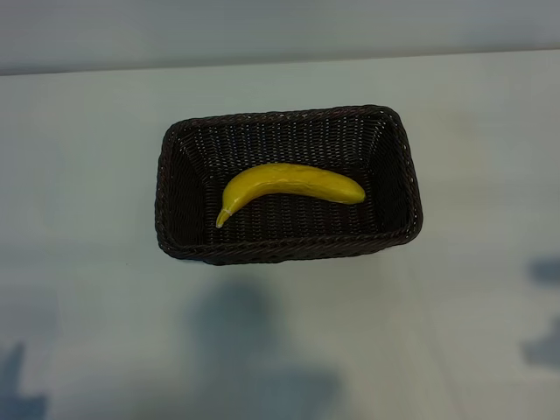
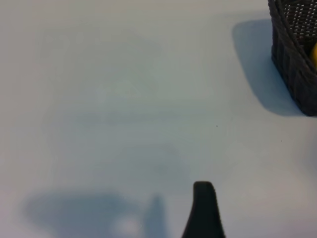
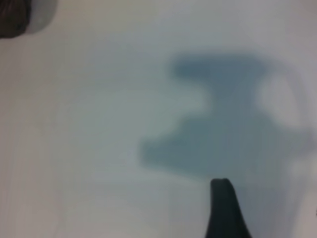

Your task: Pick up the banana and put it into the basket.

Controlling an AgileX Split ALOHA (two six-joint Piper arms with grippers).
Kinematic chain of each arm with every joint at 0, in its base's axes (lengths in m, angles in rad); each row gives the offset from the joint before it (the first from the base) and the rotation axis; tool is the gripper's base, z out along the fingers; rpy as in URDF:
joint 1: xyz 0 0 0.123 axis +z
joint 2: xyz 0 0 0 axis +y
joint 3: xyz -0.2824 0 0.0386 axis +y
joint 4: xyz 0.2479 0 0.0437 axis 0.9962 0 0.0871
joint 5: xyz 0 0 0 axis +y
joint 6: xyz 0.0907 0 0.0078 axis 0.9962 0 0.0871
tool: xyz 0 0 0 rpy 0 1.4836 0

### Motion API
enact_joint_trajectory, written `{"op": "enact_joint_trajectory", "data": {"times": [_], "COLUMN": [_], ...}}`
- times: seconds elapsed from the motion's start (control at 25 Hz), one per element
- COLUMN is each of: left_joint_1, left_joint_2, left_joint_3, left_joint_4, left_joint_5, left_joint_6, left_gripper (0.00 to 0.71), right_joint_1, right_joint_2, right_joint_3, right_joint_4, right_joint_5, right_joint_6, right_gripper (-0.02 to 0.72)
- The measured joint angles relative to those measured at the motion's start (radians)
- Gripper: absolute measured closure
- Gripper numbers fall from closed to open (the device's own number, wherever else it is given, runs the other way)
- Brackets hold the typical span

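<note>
1. The smooth, bright yellow curved banana (image 1: 289,185) lies flat on the floor of the rectangular dark brown woven wicker basket (image 1: 179,149), stem end towards the exterior view's left and blunt end towards its right. It rests roughly along the basket's long axis, well inside the braided rim, with nothing touching it.

2. My reading is that the placing is done: the fruit lies settled on the basket floor and no arm hangs over it.

3. The basket stands on the pale, plain table (image 1: 87,289), about mid-table in the exterior view. Soft shadows fall on the table on the near side, but neither arm itself shows in that view.

4. The left gripper (image 2: 204,210) shows only one dark fingertip in its own wrist view, above bare table. A corner of the basket and a sliver of yellow sit well apart from it at the edge of that view. It is empty, its jaws set wide, touching nothing. It looks parked, which suits a job that one arm can do.

5. The right gripper (image 3: 225,208) likewise shows one dark fingertip over bare table, with its own shadow spread beneath. Only a dark corner of the basket is seen, far off. Its jaws stand apart, somewhat less widely than the left's, and they hold nothing.
</note>
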Motion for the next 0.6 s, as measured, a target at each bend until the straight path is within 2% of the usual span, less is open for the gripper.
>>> {"op": "enact_joint_trajectory", "data": {"times": [0.28,0.6], "left_joint_1": [0.000,0.000], "left_joint_2": [0.000,0.000], "left_joint_3": [0.000,0.000], "left_joint_4": [0.000,0.000], "left_joint_5": [0.000,0.000], "left_joint_6": [0.000,0.000], "left_gripper": [0.135,0.135], "right_joint_1": [0.000,0.000], "right_joint_2": [-0.120,-0.122], "right_joint_3": [0.088,0.089], "right_joint_4": [0.025,0.025], "right_joint_5": [-0.057,-0.069], "right_joint_6": [0.000,0.000], "right_gripper": [0.258,0.258]}}
